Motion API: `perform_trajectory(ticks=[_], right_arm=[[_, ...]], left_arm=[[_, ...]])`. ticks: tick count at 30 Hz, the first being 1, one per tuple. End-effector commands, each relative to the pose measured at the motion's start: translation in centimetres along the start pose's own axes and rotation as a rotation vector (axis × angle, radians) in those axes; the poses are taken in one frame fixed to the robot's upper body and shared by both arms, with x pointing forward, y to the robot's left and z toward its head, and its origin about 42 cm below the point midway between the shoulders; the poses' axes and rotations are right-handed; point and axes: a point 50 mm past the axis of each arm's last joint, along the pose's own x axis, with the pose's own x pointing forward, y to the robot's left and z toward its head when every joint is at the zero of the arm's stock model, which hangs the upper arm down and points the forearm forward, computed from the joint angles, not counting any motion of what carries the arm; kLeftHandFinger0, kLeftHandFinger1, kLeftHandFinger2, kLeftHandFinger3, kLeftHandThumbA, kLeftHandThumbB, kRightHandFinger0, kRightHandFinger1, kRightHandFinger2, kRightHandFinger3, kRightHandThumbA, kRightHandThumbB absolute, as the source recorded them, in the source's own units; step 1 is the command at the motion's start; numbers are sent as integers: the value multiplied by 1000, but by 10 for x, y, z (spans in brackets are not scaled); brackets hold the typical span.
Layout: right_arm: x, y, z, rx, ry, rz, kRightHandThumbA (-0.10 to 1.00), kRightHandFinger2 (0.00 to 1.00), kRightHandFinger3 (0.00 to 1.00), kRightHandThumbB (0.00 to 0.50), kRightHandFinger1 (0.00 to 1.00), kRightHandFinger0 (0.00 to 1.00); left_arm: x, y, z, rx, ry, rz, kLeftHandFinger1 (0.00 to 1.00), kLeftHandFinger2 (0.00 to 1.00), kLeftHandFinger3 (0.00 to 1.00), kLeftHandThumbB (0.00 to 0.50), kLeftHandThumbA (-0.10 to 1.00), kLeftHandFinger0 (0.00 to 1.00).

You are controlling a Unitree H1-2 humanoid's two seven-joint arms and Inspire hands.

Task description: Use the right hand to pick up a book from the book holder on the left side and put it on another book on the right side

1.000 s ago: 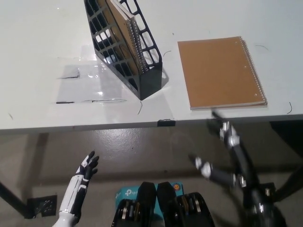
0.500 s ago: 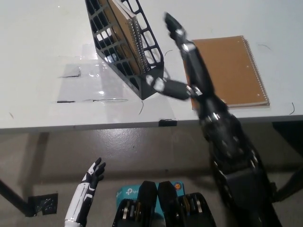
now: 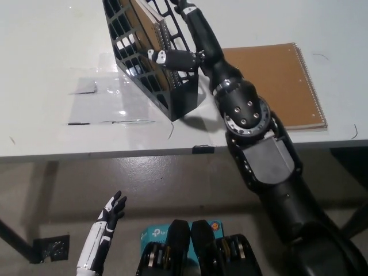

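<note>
- Right robot hand (image 3: 185, 41) sits at the book holder (image 3: 150, 52), fingers apart around the spiral book (image 3: 148, 30); we see no firm grip yet.
- Book not lifted; target book (image 3: 275, 83) stands upright in holder.
- Grasp, lift and placing are left.
- Left robot hand (image 3: 110, 211) idles low, fingers spread.

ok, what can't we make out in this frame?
- Head view: right hand at the holder; the top edge cuts off its upper fingers, so grip on the notebook is unclear.
- Holder top and notebook top: cropped by the top edge.
- Flat notebook: left part hidden by the right arm.
</note>
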Motion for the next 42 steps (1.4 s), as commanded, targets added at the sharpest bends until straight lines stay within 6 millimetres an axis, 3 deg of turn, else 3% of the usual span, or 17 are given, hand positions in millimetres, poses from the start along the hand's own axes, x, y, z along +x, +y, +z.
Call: perform_trajectory(ticks=[1, 8, 12, 16, 19, 22, 27, 31, 39, 42], right_arm=[[24, 1, 34, 1, -91, -27, 871, 1000, 1000, 213, 1000, 956], [34, 5, 32, -4, -58, -25, 890, 1000, 1000, 212, 1000, 856], [37, 13, 27, 6, -36, -11, 866, 1000, 1000, 181, 1000, 972], [43, 13, 27, 5, -28, -10, 873, 1000, 1000, 181, 1000, 1000], [46, 7, 24, 20, -10, -33, 894, 1000, 1000, 209, 1000, 928], [45, 5, 19, 30, 10, -43, 891, 1000, 1000, 200, 1000, 899], [44, 1, 11, 25, 25, -44, 895, 1000, 1000, 206, 1000, 927], [43, 3, 7, 24, 30, -43, 867, 1000, 1000, 196, 1000, 863], [40, 4, -1, 22, 48, -41, 884, 1000, 1000, 208, 1000, 887], [43, 2, 0, 26, 43, -40, 878, 1000, 1000, 200, 1000, 852]], left_arm=[[5, 5, 10, 22, -74, -14, 1000, 1000, 1000, 196, 1000, 1000], [8, 4, 10, 21, -75, -19, 1000, 1000, 1000, 211, 1000, 1000], [3, 1, 8, 12, -67, -19, 1000, 1000, 1000, 199, 1000, 1000], [9, 4, 11, 26, -77, -26, 1000, 1000, 1000, 191, 1000, 1000], [11, 4, 13, 38, -77, -21, 1000, 1000, 1000, 191, 1000, 1000], [8, 3, 12, 40, -74, -25, 1000, 1000, 1000, 185, 1000, 1000], [6, -1, 9, 30, -71, -33, 1000, 1000, 1000, 191, 1000, 1000], [7, -1, 11, 38, -69, -26, 1000, 1000, 1000, 188, 1000, 1000], [8, 0, 13, 47, -77, -28, 1000, 1000, 1000, 173, 1000, 1000], [11, 1, 15, 58, -80, -24, 1000, 1000, 1000, 177, 1000, 1000]])
